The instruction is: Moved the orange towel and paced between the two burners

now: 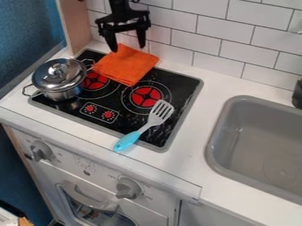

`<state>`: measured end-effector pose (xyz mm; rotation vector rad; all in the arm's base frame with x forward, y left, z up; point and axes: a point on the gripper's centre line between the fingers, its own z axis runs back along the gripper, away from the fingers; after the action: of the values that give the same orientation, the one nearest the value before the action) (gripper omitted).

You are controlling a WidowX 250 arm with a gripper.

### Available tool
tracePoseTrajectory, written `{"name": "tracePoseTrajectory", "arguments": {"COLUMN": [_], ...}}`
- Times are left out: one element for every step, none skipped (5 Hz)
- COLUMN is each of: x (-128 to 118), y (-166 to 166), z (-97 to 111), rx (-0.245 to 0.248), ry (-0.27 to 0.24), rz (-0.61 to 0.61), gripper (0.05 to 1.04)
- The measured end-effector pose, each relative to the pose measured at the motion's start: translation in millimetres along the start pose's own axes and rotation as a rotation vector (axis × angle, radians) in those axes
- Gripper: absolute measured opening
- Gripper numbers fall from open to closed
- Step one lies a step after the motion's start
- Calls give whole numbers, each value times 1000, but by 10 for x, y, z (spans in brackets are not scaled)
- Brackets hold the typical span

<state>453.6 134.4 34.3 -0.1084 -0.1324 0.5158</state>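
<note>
- Cooktop (184, 88): occupies the left-centre of the frame.
- Orange towel (126, 66): lies across the cooktop's far edge, upper left of the frame, partly over the left-hand burner (94, 82); no clear long axis.
- Gripper (127, 47): hangs at the towel's far corner, fingers spread wide; contact cannot be confirmed. The towel's bulk extends frame-downward from the fingertips, likely requiring a short approach that way.
</note>
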Motion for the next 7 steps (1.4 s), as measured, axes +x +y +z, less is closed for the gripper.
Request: {"name": "tracePoseTrajectory", "arguments": {"x": [38,31,-72,-182,-284,-444,-627], "y": [12,-13,9,8,25,13,19], "z": [-132,-173,-292,-312,-336,-321,-313], "rx": [19,30,41,52,66,80,85], "ry": [12,9,39,57,73,88,99], "rz": [-2,-24,-46,-72,-87,-120,-143], "gripper": [1001,1001,1001,999,999,999,998]}}
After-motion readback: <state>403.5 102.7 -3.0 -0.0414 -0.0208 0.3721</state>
